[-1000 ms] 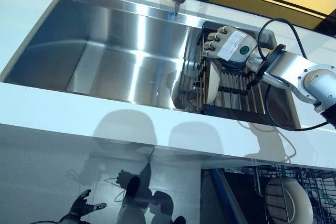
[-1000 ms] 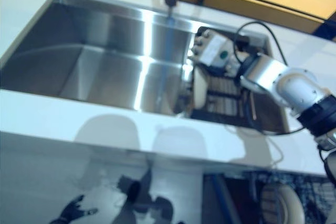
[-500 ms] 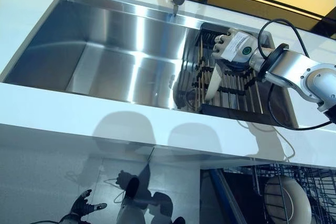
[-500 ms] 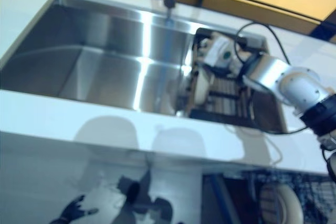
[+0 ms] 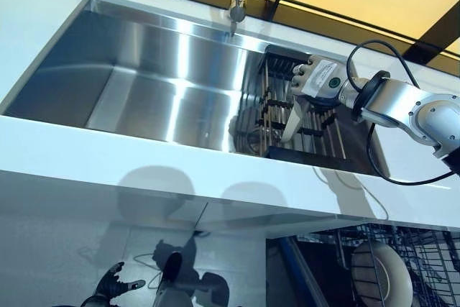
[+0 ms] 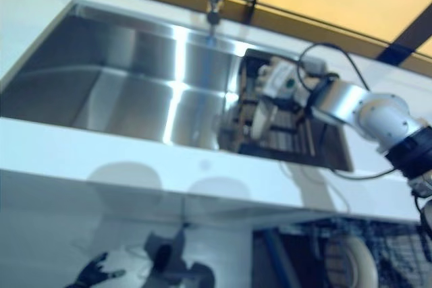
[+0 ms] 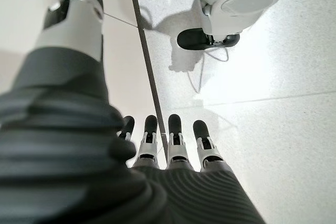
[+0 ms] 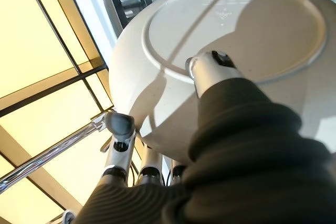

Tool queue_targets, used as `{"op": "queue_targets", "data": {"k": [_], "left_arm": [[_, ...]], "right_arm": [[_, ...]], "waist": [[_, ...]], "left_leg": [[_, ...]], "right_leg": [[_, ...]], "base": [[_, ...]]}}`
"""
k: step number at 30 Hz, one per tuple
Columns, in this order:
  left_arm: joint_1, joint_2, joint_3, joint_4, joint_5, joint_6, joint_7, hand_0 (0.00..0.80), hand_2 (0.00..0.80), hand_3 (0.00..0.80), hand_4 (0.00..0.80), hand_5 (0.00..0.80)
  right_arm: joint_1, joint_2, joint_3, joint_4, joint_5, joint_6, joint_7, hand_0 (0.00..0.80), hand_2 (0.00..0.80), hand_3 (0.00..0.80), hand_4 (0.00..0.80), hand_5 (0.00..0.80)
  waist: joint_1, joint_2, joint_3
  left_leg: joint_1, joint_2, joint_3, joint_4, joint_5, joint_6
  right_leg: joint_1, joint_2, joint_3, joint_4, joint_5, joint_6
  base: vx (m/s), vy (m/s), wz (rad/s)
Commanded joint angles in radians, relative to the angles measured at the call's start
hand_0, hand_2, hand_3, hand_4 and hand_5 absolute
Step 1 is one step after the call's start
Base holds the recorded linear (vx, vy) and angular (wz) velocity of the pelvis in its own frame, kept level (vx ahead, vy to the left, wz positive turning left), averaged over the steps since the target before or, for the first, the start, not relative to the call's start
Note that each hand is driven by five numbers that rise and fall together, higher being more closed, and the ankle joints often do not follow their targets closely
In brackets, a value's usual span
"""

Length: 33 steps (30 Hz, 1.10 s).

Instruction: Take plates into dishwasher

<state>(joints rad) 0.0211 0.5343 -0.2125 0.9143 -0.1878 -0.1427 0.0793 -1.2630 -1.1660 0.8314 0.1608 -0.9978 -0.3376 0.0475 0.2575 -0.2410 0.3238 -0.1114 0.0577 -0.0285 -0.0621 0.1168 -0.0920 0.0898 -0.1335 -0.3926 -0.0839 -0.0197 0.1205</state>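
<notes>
Plate [image 8: 231, 40] is pinched by the right hand [image 5: 320, 80] above the sink rack [image 5: 316, 138], already tilted; another plate [image 5: 381, 275] already sits in the dishwasher [image 5: 431, 257]. Left hand [image 7: 173, 150] hangs low, fingers straight.

Plate [image 8: 252, 40] cream-white – sink [image 5: 144, 84] silver – rack [image 5: 316, 124] black.

No legible text, numbers or signs appear in any view. A white label with a green round mark sits on the back of the right hand [image 5: 321, 77], right of centre in the left eye view; its print is too small to read. A faint stamped mark shows on the underside of the plate [image 8: 231, 30], top centre of the right wrist view, likewise unreadable.
</notes>
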Motion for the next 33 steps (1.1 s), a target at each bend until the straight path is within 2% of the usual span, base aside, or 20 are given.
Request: {"op": "queue_targets", "data": {"k": [1, 11, 13, 22, 29, 33], "left_arm": [[0.041, -0.022, 0.026, 0.018, 0.023, -0.025, -0.007, 0.000, 0.000, 0.000, 0.000, 0.000], [0.057, -0.052, 0.010, 0.039, 0.058, -0.018, -0.020, 0.000, 0.000, 0.000, 0.000, 0.000], [0.058, -0.056, 0.007, 0.042, 0.065, -0.016, -0.021, 0.000, 0.000, 0.000, 0.000, 0.000], [0.070, -0.083, -0.003, 0.064, 0.086, -0.003, -0.024, 0.000, 0.000, 0.000, 0.000, 0.000], [0.077, -0.083, -0.018, 0.053, 0.075, -0.004, -0.045, 0.000, 0.000, 0.000, 0.000, 0.000], [0.076, -0.083, -0.022, 0.040, 0.072, 0.007, -0.053, 0.000, 0.000, 0.000, 0.000, 0.000]], "right_arm": [[-0.029, -0.066, -0.011, 0.023, -0.041, 0.012, -0.013, 0.800, 0.800, 0.800, 0.800, 0.800], [-0.020, -0.088, -0.042, 0.051, -0.073, -0.007, 0.008, 0.800, 0.800, 0.800, 0.800, 0.800], [-0.018, -0.093, -0.049, 0.058, -0.054, 0.016, 0.010, 0.800, 0.800, 0.800, 0.800, 0.800], [0.035, -0.158, -0.142, 0.125, 0.198, 0.230, -0.058, 0.800, 0.800, 0.800, 0.800, 0.800], [0.043, -0.242, -0.180, 0.179, 0.332, 0.334, -0.119, 0.800, 0.800, 0.800, 0.800, 0.800], [0.066, -0.284, -0.203, 0.210, 0.395, 0.367, -0.123, 0.800, 0.800, 0.800, 0.800, 0.800]], "waist": [[-0.007, 0.014, -0.089], [-0.033, 0.018, -0.159], [-0.037, 0.019, -0.172], [-0.082, 0.040, -0.228], [-0.121, 0.064, -0.252], [-0.143, 0.076, -0.261]], "left_leg": [[0.064, -0.043, 0.018, -0.025, -0.088, 0.057], [0.115, -0.044, 0.038, -0.025, -0.107, 0.059], [0.122, -0.043, 0.042, -0.025, -0.110, 0.059], [0.156, -0.044, 0.070, -0.025, -0.131, 0.063], [0.174, -0.044, 0.092, -0.025, -0.142, 0.064], [0.184, -0.043, 0.106, -0.025, -0.147, 0.065]], "right_leg": [[-0.054, 0.048, 0.022, 0.030, 0.075, 0.026], [-0.011, 0.045, 0.047, 0.015, 0.074, 0.031], [-0.007, 0.045, 0.051, 0.013, 0.074, 0.032], [0.003, 0.045, 0.098, 0.007, 0.072, 0.036], [0.002, 0.050, 0.138, 0.006, 0.070, 0.036], [0.002, 0.054, 0.157, 0.008, 0.069, 0.036]], "base": [[0.000, 0.000, 0.00], [0.010, 0.020, -0.07], [0.003, 0.008, -0.05], [-0.004, 0.013, -0.07], [-0.045, 0.017, -0.13], [-0.031, 0.004, -0.17]]}}
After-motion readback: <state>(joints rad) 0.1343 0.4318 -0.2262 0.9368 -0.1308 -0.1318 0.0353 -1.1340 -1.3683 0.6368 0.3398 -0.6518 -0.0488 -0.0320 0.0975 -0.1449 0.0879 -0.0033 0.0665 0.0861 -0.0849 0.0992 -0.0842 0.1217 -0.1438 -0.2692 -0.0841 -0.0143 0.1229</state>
